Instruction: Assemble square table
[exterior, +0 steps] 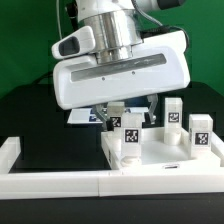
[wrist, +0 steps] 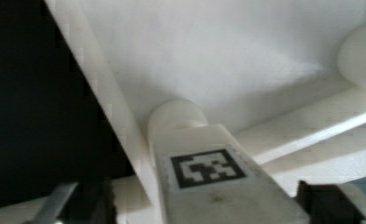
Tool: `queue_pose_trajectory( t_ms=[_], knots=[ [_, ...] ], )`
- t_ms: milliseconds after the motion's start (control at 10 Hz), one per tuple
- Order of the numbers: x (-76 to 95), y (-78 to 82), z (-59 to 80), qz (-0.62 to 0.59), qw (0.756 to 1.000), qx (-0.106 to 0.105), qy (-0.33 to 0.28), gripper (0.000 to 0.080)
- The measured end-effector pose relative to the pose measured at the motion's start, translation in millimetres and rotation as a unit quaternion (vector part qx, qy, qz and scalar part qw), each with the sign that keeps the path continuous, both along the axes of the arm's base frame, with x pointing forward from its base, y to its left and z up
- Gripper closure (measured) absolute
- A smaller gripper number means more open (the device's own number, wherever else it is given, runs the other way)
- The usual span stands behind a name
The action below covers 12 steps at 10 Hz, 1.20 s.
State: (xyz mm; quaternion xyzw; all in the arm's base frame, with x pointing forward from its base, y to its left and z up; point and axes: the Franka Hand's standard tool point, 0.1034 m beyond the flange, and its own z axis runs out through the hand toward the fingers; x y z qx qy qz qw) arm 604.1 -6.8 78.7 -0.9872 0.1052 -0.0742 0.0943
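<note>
The white square table top (exterior: 160, 152) lies at the exterior view's lower right, and it also shows in the wrist view (wrist: 233, 60). Upright tagged white legs stand on it: one at the front (exterior: 128, 140), one behind it under my hand (exterior: 116, 121), and two at the exterior view's right (exterior: 174, 112) (exterior: 200, 130). My gripper (exterior: 128, 108) hangs low over the two left legs. In the wrist view a tagged leg (wrist: 206, 165) stands between my dark fingers (wrist: 331, 203). The jaws straddle it with a small gap on one side, so my gripper (wrist: 206, 205) looks open.
Long white border bars run along the front (exterior: 80, 182) and the exterior view's left (exterior: 10, 150). The marker board (exterior: 85, 116) lies partly hidden behind my hand. The table surface is black (exterior: 50, 140).
</note>
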Motion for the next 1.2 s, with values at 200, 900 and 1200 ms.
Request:
queue_pose_trajectory(
  t_ms=[200,900,1200],
  knots=[
    [-0.2,1.4,-0.2,-0.057,0.998,0.011,0.01,0.051],
    [5.3,17.6,-1.4,-0.433,0.894,0.091,0.068,0.0509],
    [10.6,21.8,-2.9,-0.563,0.807,0.139,0.109,0.0508]
  ],
)
